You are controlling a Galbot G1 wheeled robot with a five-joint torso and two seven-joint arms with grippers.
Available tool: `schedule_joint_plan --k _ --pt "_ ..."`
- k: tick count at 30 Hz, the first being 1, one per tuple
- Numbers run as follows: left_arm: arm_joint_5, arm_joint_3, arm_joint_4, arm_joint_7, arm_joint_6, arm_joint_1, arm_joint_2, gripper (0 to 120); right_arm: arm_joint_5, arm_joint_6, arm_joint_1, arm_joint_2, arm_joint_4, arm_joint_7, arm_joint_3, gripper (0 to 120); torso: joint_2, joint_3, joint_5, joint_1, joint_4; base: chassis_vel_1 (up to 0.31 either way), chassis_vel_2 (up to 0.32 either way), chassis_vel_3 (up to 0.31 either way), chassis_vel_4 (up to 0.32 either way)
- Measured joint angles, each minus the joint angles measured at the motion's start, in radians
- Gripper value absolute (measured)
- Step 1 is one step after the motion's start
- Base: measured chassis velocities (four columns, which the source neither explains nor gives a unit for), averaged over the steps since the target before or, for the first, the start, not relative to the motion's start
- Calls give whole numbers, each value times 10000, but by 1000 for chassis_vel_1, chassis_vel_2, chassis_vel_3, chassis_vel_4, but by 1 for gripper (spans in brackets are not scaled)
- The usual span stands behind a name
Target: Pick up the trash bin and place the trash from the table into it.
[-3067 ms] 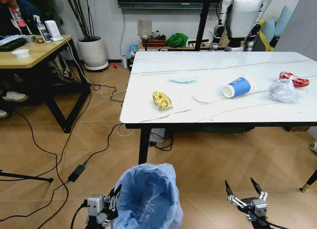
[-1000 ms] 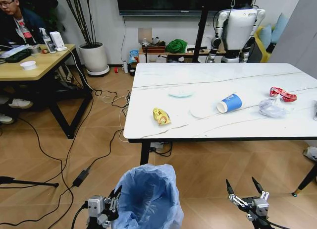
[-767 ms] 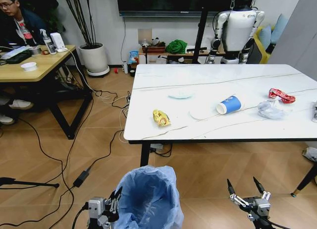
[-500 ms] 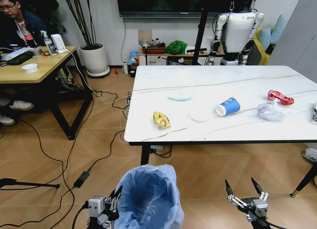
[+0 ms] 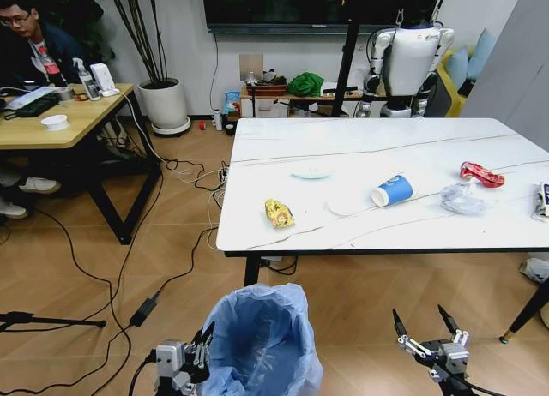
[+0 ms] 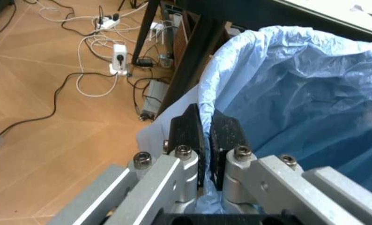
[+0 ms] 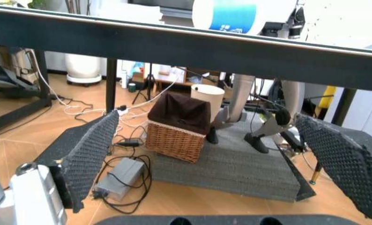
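I'm holding the trash bin (image 5: 262, 345) w/ my left claw (image 6: 204, 136), fingers pinched tight on the blue liner at the rim. The right claw (image 5: 426, 329) is hanging wide open w/ nothing in it, low, in front of the tabletop (image 5: 386, 229). The trash is lying ahead and above; the paper cup (image 5: 393, 191), on its side, is sitting nearer the right arm, I'm judging.

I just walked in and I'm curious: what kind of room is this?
Probably an office or robot test lab: a wooden desk with a person working, a white humanoid robot standing by the wall, and cables trailing across the floor.
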Motion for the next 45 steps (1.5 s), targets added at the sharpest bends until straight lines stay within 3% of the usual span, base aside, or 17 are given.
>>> schedule_joint_plan --k 28,45 --pt "39 -21 60 -18 44 -29 -45 0 85 -118 136 -41 5 -15 -87 100 1182 655 -1 528 0 0 0 0 0" --pt "75 -29 126 6 19 -99 -24 0 34 -113 123 28 -4 -31 -75 100 2248 1240 -1 1008 0 0 0 0 0"
